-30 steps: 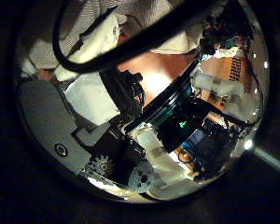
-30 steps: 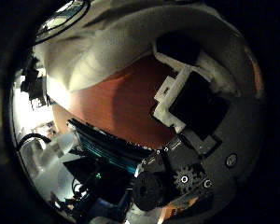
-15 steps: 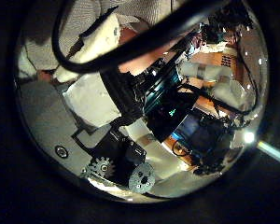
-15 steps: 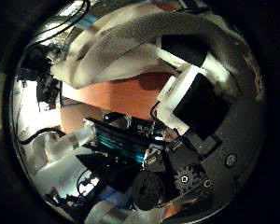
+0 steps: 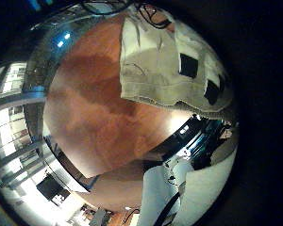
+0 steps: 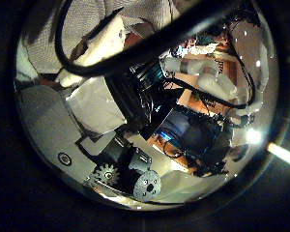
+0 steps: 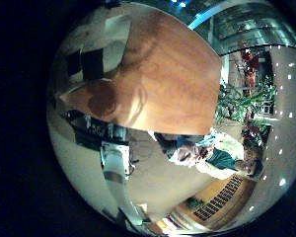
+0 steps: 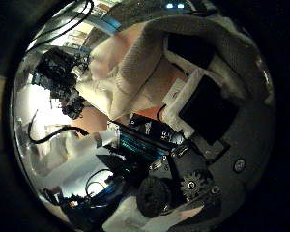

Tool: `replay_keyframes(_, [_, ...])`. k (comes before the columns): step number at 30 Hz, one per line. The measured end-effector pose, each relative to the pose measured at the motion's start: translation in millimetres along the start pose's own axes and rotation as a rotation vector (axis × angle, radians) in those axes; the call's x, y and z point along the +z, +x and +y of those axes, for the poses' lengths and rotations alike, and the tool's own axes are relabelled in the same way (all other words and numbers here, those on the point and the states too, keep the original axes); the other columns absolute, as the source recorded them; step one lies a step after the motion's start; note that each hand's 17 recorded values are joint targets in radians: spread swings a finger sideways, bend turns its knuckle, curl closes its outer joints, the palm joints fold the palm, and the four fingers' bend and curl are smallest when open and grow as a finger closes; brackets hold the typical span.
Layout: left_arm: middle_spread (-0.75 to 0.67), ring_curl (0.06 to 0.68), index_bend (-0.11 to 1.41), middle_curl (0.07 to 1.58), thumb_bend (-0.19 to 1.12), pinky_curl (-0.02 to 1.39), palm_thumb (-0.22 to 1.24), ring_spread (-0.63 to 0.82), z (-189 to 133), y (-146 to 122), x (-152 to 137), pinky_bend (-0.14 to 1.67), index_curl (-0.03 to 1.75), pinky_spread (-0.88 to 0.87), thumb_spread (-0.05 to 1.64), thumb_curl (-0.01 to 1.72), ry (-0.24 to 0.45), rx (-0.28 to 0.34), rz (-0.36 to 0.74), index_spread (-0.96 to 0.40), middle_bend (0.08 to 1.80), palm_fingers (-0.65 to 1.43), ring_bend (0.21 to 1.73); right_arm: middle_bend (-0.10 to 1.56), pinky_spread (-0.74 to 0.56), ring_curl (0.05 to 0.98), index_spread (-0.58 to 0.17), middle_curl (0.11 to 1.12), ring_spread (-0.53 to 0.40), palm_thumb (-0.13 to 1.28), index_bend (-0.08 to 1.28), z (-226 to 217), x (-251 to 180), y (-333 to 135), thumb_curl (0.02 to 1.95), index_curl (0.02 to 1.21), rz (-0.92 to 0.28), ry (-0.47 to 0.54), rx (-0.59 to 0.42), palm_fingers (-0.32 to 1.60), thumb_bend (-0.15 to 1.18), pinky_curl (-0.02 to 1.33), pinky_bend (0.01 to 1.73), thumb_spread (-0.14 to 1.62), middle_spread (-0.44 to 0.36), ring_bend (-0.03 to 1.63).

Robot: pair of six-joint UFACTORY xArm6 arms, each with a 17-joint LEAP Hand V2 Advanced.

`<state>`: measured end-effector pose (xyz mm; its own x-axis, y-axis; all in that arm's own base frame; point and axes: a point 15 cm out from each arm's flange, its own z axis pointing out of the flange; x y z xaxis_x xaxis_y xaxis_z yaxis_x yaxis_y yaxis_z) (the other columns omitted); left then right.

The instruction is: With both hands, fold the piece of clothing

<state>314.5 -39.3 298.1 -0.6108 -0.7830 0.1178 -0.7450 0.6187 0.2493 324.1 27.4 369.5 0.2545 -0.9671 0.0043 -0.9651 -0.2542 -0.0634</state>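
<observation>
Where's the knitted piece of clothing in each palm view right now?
Left little finger side: the knitted piece of clothing shows against the wooden tabletop.
Left thumb side: a broad area across the top and upper left.
Right little finger side: beside the tabletop.
Right thumb side: large, close to the palm.
Shared landmark: the tabletop.

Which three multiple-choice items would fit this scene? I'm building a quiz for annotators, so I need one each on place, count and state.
1. Where is the piece of clothing?
A in a basket
B at the left robot hand's fingers, over the table
C on the floor
2. How many garments show?
A one
B two
C four
3. What is its state beside the right robot hand?
A spread flat
B rolled tight
C rumpled

B: fingertips sit on the cloth above the wood.
A: only one garment shows.
C: it bunches in folds by the palm.
</observation>
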Motion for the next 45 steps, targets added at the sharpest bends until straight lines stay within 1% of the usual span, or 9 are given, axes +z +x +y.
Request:
replay_keyframes(9, [-0.58,0.53,0.39,0.94,-0.01,0.81,0.51,-0.52,9,-60,25,0.36,1.08,-0.83,1.28,0.36,-0.015,-0.122,0.061,-0.72,0.82,1.02,1.05,1.32,-0.22,0.701,-0.265,0.75,-0.215,0.99,1.08,-96,7,-1,0.63,0.83,-0.013,-0.034,-0.028,1.15,-0.01,0.82,1.25,1.21,-0.127,1.36])
replay_keyframes(15, [-0.59,0.529,0.38,0.94,-0.01,0.82,0.5,-0.52,-6,-94,63,0.34,1.08,-0.84,1.27,0.36,-0.025,-0.176,0.101,-0.72,0.81,1.03,1.04,1.33,-0.21,0.703,-0.265,0.73,-0.214,0.99,1.09,-176,57,-11,0.65,0.83,-0.023,-0.105,-0.067,1.13,-0.01,0.85,1.24,1.2,-0.126,1.37])
replay_keyframes(20, [-0.59,0.528,0.36,0.94,-0.01,0.83,0.5,-0.53,-40,-113,76,0.33,1.07,-0.85,1.26,0.36,0.025,-0.212,0.134,-0.72,0.81,1.04,1.03,1.33,-0.21,0.71,-0.269,0.73,-0.211,0.98,1.08,-224,117,-27,0.66,0.84,-0.026,-0.161,-0.11,1.11,-0.01,0.88,1.25,1.21,-0.128,1.38])
replay_keyframes(24, [-0.59,0.529,0.36,0.94,-0.01,0.84,0.5,-0.53,-59,-126,80,0.3,1.08,-0.84,1.26,0.36,0.053,-0.276,0.171,-0.72,0.81,1.04,1.02,1.34,-0.21,0.715,-0.271,0.73,-0.211,0.98,1.08,-257,142,-40,0.66,0.84,-0.011,-0.084,-0.136,1.11,-0.01,0.9,1.24,1.21,-0.133,1.38])
replay_keyframes(28, [-0.58,0.538,0.36,0.96,-0.02,0.86,0.47,-0.52,-74,-151,92,0.26,1.08,-0.82,1.27,0.36,0.074,-0.39,0.204,-0.72,0.82,0.94,1.0,1.34,-0.21,0.713,-0.272,0.72,-0.214,0.91,1.07,-278,164,-37,0.66,0.84,-0.002,-0.037,-0.118,1.11,-0.03,0.9,1.23,1.21,-0.134,1.37])
replay_keyframes(36, [-0.56,0.568,0.28,0.99,-0.01,0.93,0.44,-0.49,-83,-198,87,0.25,1.1,-0.78,1.27,0.36,0.217,-0.597,0.23,-0.67,0.84,0.77,1.03,1.09,-0.34,0.646,-0.324,0.63,-0.232,0.76,0.74,-299,172,1,0.57,0.77,0.006,0.041,-0.026,0.93,-0.01,0.81,1.16,1.32,-0.151,1.32])
replay_keyframes(39, [-0.53,0.587,0.15,0.99,-0.01,0.97,0.45,-0.46,-76,-206,95,0.3,1.07,-0.75,1.27,0.36,0.211,-0.63,0.245,-0.6,0.77,0.55,1.03,0.94,-0.42,0.624,-0.351,0.59,-0.262,0.73,0.46,-304,171,9,0.54,0.71,0.005,0.062,-0.008,0.62,-0.02,0.77,1.21,1.35,-0.164,1.31])
replay_keyframes(43, [-0.39,0.589,0.15,0.92,-0.02,1.02,0.44,-0.38,-71,-206,97,0.4,1.02,-0.7,1.23,0.36,0.188,-0.639,0.248,-0.48,0.43,0.25,1.02,0.84,-0.39,0.586,-0.398,0.56,-0.262,0.68,0.34,-303,171,22,0.5,0.64,0.003,0.064,0.016,0.39,-0.02,0.74,1.18,1.36,-0.161,1.22])
replay_keyframes(45, [-0.21,0.58,0.16,0.83,-0.03,1.04,0.4,-0.29,-69,-208,94,0.42,0.97,-0.6,1.19,0.36,0.189,-0.652,0.252,-0.38,0.21,0.07,0.98,0.75,-0.27,0.555,-0.42,0.53,-0.215,0.65,0.35,-302,169,27,0.48,0.61,0.003,0.067,0.024,0.2,-0.02,0.73,1.07,1.36,-0.147,1.15])
